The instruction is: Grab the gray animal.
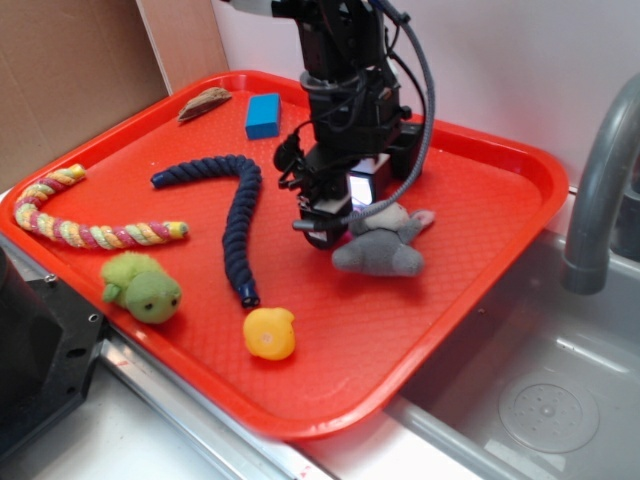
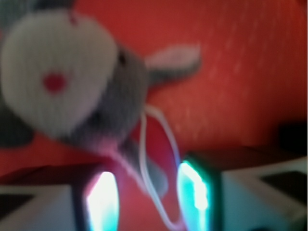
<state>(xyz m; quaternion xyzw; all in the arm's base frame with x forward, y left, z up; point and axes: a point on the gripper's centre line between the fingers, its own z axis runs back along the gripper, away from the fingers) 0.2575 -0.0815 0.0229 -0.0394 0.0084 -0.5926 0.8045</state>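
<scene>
The gray animal (image 1: 381, 249) lies right of centre on the red tray (image 1: 520, 190), with the claw (image 1: 335, 222) low and just beside its left edge. In the blurred wrist view the fingers (image 2: 195, 192) stand apart — nothing between them but a floppy ear tip and the thin white string (image 2: 153, 154); the toy's body sits toward the upper left. A good grasp likely means shifting over the body first — otherwise the claw may pinch only string.

Exterior: high front-left; wrist: close, downward; shared gray animal (image 1: 380, 250).
</scene>
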